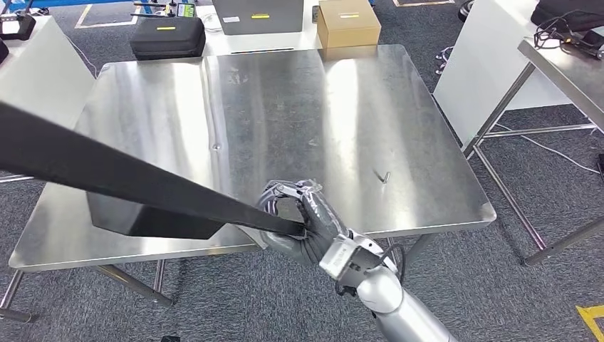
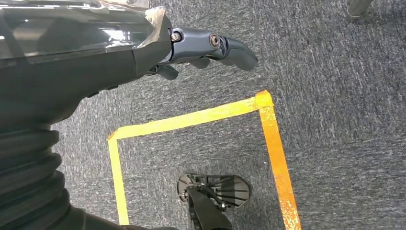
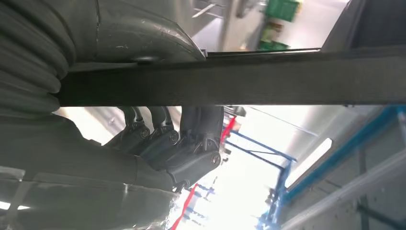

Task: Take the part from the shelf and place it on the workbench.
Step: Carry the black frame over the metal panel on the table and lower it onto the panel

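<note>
The part is a long flat black bar (image 1: 107, 171). It slants from the picture's left edge down to my right hand (image 1: 310, 224), which grips its near end just above the front edge of the steel workbench (image 1: 313, 107). A lower black plate of the same part hangs over the steel below it. In the right wrist view the bar (image 3: 239, 81) crosses the picture, with my fingers (image 3: 182, 143) wrapped under it. My left hand (image 2: 210, 48) hangs over grey carpet with its fingers apart and nothing in them.
A small metal piece (image 1: 385, 176) lies on the bench right of centre. Behind the bench stand a cardboard box (image 1: 347, 25), a black case (image 1: 167, 37) and a grey box (image 1: 258, 16). Another steel table (image 1: 563, 64) stands to the right. Yellow tape (image 2: 191, 120) marks the floor.
</note>
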You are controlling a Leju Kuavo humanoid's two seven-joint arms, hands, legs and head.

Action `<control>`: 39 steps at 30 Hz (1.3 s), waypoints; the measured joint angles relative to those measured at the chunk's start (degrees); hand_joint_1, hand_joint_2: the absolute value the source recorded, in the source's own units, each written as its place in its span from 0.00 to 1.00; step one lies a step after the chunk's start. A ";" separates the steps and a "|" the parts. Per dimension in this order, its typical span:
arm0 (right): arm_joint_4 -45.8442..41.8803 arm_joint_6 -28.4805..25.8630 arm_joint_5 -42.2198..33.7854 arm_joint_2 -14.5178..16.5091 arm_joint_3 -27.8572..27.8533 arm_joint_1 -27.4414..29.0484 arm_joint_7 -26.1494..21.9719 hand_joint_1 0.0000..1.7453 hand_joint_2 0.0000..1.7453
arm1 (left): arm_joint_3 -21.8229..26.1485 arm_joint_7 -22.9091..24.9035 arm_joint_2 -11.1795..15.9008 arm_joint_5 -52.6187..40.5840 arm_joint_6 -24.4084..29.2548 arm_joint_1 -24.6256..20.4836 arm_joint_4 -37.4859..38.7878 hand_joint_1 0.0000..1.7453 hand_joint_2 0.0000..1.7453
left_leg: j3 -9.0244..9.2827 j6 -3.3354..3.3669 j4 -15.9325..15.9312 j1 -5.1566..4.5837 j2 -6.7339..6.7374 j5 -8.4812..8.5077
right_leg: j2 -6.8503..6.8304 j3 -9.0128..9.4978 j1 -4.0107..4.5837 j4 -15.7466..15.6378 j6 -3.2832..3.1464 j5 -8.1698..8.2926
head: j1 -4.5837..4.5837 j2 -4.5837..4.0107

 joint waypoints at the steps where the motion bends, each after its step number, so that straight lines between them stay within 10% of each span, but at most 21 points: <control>1: 1.20 -0.27 1.18 0.29 0.82 -1.20 0.57 1.00 1.00 | -0.11 0.01 -0.02 0.08 -0.08 -0.04 -0.01 0.00 1.00 | 0.00 -0.01 0.00 -0.01 0.03 0.00 | 0.01 0.01 -0.02 0.00 -0.01 0.00 | 0.01 0.01; 25: 45.38 -17.89 24.97 13.06 9.02 -23.58 14.14 1.00 1.00 | -1.98 1.07 -0.80 1.73 -0.03 -0.34 -0.43 0.00 1.00 | 0.08 -0.02 0.02 -0.18 0.02 0.00 | -0.01 0.09 -0.17 -0.06 -0.02 0.01 | 0.00 0.00; 39: 62.42 -23.53 32.84 12.59 6.55 -31.48 23.15 1.00 1.00 | -2.84 1.26 -0.88 2.64 0.79 -0.17 -0.43 0.00 1.00 | 0.05 -0.02 0.03 -0.23 0.01 -0.01 | -0.01 0.07 -0.21 -0.10 -0.01 0.01 | 0.00 0.00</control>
